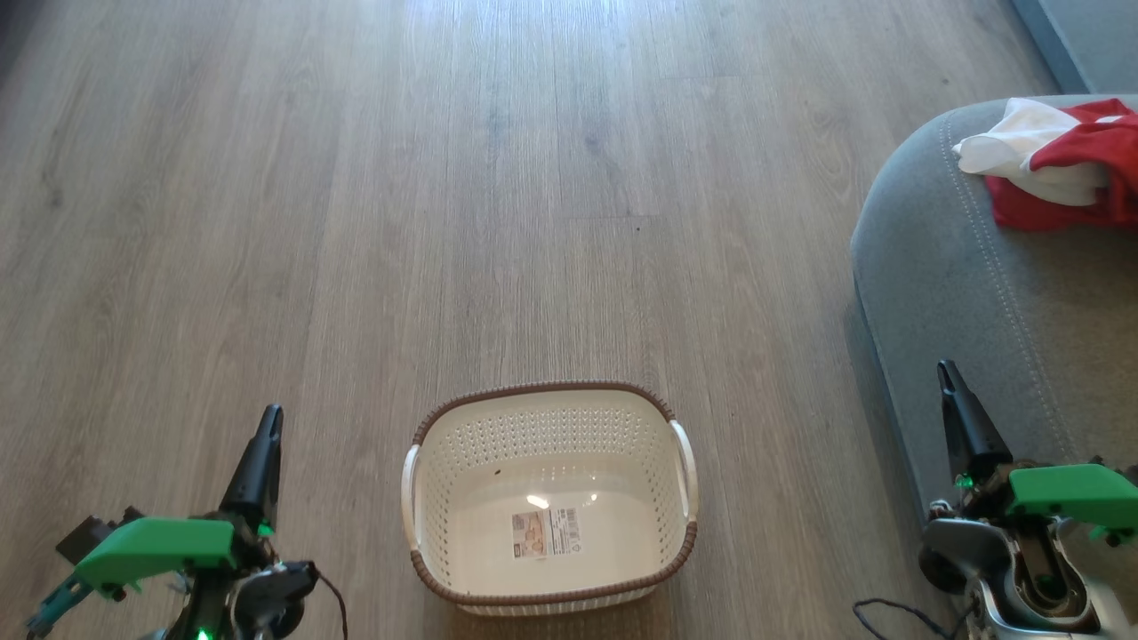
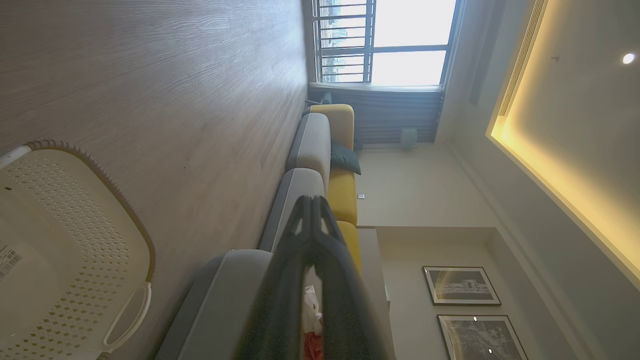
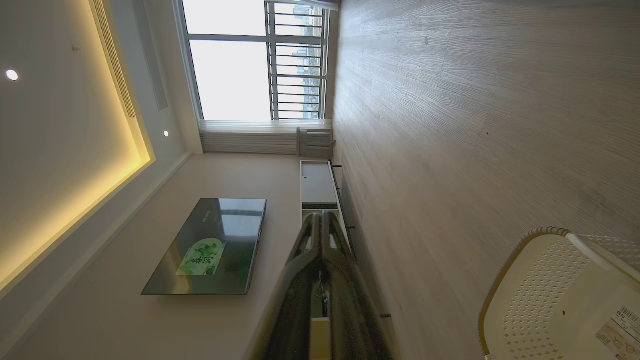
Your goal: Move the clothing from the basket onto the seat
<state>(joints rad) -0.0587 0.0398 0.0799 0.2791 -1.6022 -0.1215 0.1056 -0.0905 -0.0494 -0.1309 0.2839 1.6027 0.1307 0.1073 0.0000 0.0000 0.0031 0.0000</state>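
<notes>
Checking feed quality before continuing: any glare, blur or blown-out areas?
Head view: small glare spot inside the basket, sheen on the wood floor. Left wrist view: window blown out, left gripper blurred. Right wrist view: window blown out, right gripper blurred.

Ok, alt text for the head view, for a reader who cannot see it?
The cream basket sits empty on the wood floor, only a label inside; the red and white clothing lies on the grey seat at right. The left gripper and right gripper show at the bottom corners, fingers shut, holding nothing.
</notes>
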